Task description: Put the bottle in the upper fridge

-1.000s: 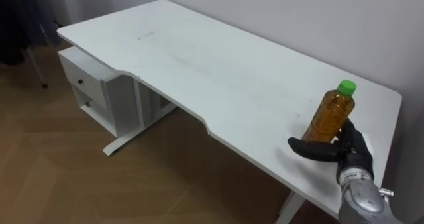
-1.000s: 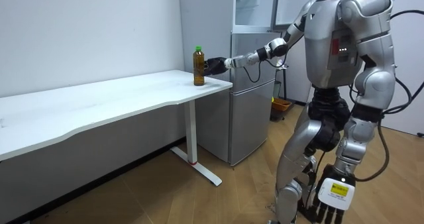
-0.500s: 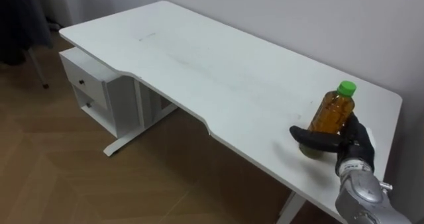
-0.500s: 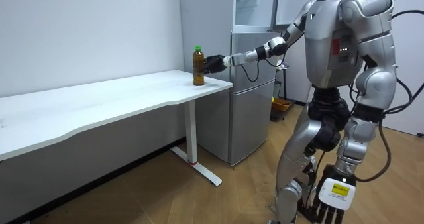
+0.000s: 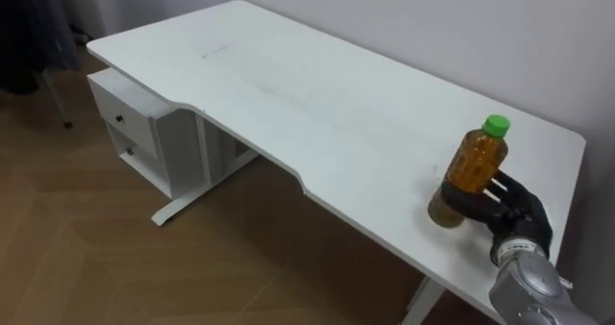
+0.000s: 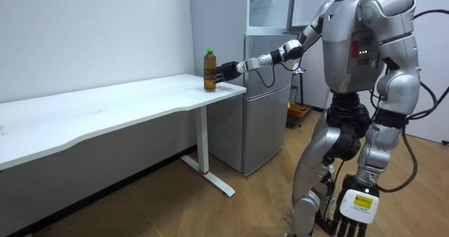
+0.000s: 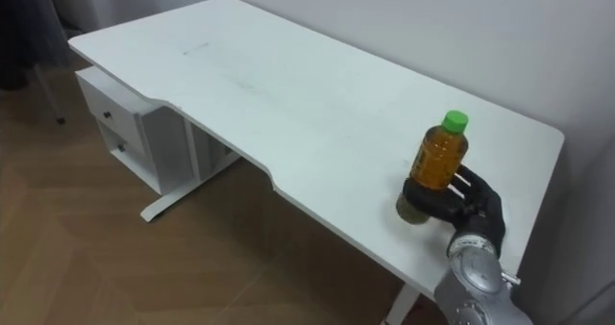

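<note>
Parked next to the tall grey fridge (image 6: 266, 97), reaching out over the long white desk (image 5: 317, 104). Got a drawer unit (image 5: 144, 133) tucked under the desk's far left end. Left hand (image 6: 353, 207) dangling by the legs, fingers loose. Right hand (image 5: 514, 214) curled round the lower part of the bottle (image 5: 476, 162), amber with a green cap, upright on the desktop near the right end.

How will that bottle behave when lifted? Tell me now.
Nearly full, the bottle is probably hefty for its size. Tall and narrow, it may tip if nudged high. Its smooth wall could slip in the right hand curled round its lower part.
</note>
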Available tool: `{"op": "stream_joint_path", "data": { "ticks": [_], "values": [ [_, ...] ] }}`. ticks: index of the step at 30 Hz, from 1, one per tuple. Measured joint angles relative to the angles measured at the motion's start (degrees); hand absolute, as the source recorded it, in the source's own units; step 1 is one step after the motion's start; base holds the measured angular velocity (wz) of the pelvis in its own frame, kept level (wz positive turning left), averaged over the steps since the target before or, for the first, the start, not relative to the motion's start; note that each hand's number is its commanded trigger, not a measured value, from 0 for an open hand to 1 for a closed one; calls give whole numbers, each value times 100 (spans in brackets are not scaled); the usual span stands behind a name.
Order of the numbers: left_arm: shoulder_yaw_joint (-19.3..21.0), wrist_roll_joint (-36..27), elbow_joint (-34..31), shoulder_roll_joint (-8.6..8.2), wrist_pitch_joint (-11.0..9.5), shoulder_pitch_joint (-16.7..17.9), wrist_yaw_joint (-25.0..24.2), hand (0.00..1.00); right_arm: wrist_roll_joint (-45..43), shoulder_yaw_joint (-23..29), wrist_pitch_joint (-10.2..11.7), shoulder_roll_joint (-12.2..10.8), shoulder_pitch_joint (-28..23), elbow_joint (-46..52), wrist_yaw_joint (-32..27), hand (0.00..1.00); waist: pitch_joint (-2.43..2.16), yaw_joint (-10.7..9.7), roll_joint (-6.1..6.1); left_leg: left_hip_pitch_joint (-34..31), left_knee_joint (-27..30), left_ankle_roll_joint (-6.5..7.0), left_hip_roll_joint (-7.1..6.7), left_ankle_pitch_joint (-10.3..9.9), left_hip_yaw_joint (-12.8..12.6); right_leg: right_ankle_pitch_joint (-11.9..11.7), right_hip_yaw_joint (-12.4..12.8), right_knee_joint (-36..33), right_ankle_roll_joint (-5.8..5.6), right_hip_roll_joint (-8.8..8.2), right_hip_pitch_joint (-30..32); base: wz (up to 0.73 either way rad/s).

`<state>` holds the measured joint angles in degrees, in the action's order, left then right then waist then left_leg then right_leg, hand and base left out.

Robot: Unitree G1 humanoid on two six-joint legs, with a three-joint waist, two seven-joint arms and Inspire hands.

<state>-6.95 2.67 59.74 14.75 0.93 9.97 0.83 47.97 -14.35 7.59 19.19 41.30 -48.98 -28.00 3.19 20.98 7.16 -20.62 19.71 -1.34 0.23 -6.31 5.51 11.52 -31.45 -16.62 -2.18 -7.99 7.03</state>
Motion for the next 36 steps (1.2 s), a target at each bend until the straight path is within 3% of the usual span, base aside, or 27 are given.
{"op": "stream_joint_path", "data": {
  "ticks": [9,15,19,25,29,36],
  "values": [
    [3,-321,-20,23,-96,243,-11,0,545,86,242,145,37,-416,288,100,5,87,-140,9,18,1,-9,1,16,17,-25,-17,-2,-8,-8,0],
    [14,-602,-33,39,-110,238,-33,0,550,219,268,293,36,-502,464,100,4,151,-295,-116,119,-3,-10,-1,95,16,-92,-19,5,17,27,6],
    [98,-754,-34,37,-139,250,-74,0,546,367,293,352,37,-503,629,100,-1,176,-336,-195,159,-4,-6,11,91,14,-92,-54,15,5,107,0],
    [210,-750,-64,34,-235,258,-144,0,543,436,280,415,36,-514,820,100,-5,171,-347,-240,194,-3,-8,10,72,24,-90,-153,24,-39,178,0],
    [331,-751,-203,28,-410,341,-125,0,543,446,202,437,26,-515,819,100,-8,121,-354,-200,202,5,-28,11,57,42,-73,-213,20,-75,156,0],
    [760,-656,-442,16,-478,724,-132,0,-122,441,-72,485,-183,274,869,100,-32,-183,-379,-19,137,36,-20,-5,-83,44,52,-197,0,-99,78,-8]
  ]
}}
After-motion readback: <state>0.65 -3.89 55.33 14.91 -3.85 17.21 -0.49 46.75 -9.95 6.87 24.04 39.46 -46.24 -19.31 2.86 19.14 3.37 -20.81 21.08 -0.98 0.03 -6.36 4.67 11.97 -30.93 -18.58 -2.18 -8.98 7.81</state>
